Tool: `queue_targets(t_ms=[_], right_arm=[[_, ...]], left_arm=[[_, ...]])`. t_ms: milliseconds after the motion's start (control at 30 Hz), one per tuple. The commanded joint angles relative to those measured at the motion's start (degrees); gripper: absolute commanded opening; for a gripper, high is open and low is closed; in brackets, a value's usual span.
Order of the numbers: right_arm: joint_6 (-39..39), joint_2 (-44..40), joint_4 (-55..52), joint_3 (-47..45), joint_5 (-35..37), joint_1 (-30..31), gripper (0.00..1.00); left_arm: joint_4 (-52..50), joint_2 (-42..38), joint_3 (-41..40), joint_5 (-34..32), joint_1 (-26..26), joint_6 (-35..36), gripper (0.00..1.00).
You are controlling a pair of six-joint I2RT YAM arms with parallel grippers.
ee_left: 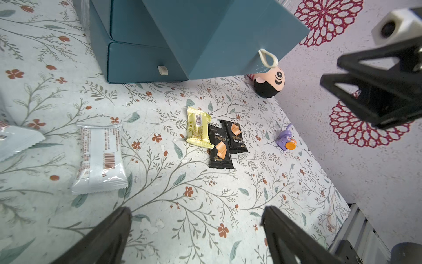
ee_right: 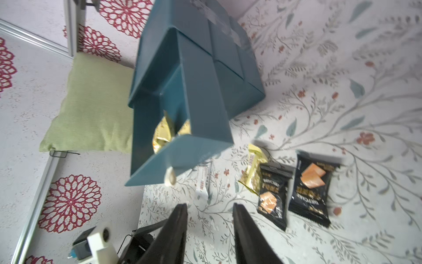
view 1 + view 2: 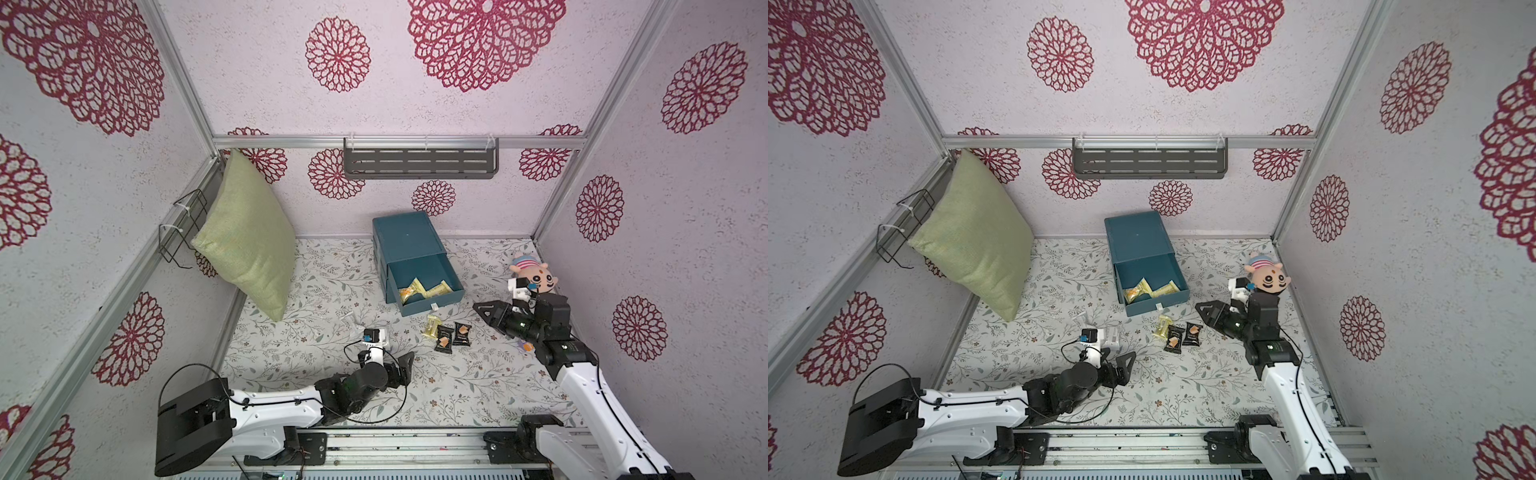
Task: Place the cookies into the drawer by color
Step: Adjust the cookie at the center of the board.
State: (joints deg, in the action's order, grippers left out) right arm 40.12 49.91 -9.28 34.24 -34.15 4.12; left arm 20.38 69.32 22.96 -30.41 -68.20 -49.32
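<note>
The teal drawer (image 3: 405, 239) stands at the back of the table, its top drawer (image 3: 451, 297) pulled out with yellow cookies (image 3: 411, 291) inside. In front of it lie one yellow cookie (image 3: 432, 326) and two black cookies (image 3: 444, 338) (image 3: 461, 333), touching side by side. White packets (image 1: 100, 160) lie near my left gripper (image 3: 405, 368), which is wide open and empty (image 1: 196, 210), short of the black cookies (image 1: 220, 150). My right gripper (image 3: 478, 307) hovers right of the open drawer, jaws apart with nothing between them (image 2: 210, 205); the black cookies (image 2: 271, 198) lie beside it.
A green pillow (image 3: 249, 237) leans in the left back corner by a wire basket (image 3: 183, 226). A plush doll (image 3: 536, 276) sits at the right wall behind my right arm. A small purple toy (image 1: 285, 139) lies near the table's right edge. A grey shelf (image 3: 419, 160) hangs on the back wall.
</note>
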Motion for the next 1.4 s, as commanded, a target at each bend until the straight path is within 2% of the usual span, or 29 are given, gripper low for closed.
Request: queue_targets(t_ms=[0, 100, 200, 267, 400, 700, 933, 1367], right_arm=[[2.40, -1.70, 4.32, -4.05, 1.19, -0.70, 0.37], [3.87, 0.50, 9.38, -8.29, 0.38, -0.87, 0.34], [6.35, 5.31, 17.86, -11.79, -1.52, -1.03, 0.25], [7.69, 9.47, 24.11, -13.06, -3.00, -1.04, 0.23], [8.66, 17.40, 31.36, -11.52, -4.09, -1.07, 0.20], [9.64, 32.22, 38.04, -4.63, -6.01, -0.74, 0.23], [9.28, 41.24, 39.02, 0.44, -7.19, 1.05, 0.25], [9.45, 52.43, 40.67, 5.09, -8.39, 6.52, 0.25]], left_arm=[[0.80, -0.74, -0.35, -1.84, -0.63, 0.32, 0.97], [1.29, -0.92, -0.95, -2.51, -0.67, 0.01, 0.97], [1.26, -1.29, -1.15, -2.73, -0.65, 0.06, 0.97], [1.32, -1.76, -1.45, -2.97, -0.60, 0.17, 0.97], [1.07, -3.08, -2.33, -3.32, -0.61, -0.12, 0.97], [-0.07, -5.74, -3.58, -4.32, -0.53, -0.11, 0.97], [-0.13, -8.29, -5.13, -5.34, -0.57, 0.01, 0.97], [-2.01, -10.83, -5.04, -6.18, -0.53, 0.15, 0.97]])
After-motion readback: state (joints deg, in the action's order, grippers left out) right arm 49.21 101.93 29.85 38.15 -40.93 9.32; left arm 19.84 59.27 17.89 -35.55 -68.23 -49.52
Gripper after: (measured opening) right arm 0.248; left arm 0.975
